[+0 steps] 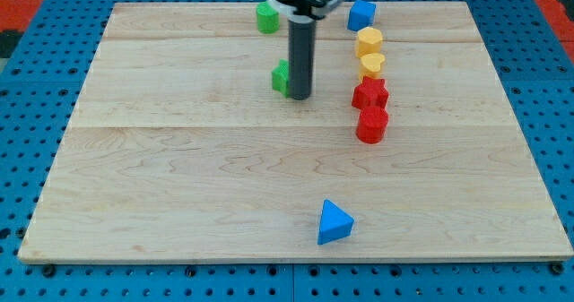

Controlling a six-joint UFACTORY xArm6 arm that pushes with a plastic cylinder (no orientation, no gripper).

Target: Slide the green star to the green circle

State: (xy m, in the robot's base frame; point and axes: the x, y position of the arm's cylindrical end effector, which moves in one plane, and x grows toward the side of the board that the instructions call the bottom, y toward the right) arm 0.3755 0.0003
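The green star (281, 76) lies near the middle of the board's upper half, partly hidden behind my rod. My tip (300, 97) touches the board right beside the star, at its right and lower side. The green circle (266, 17) sits close to the top edge of the board, straight above the star and a short way off. The rod rises from the tip to the arm's dark body at the view's top.
A column of blocks stands right of the tip: a blue block (360, 14) at the top, a yellow one (369, 41), a yellow heart (371, 64), a red star (369, 94), a red block (371, 125). A blue triangle (334, 222) lies near the wooden board's (179, 185) bottom edge.
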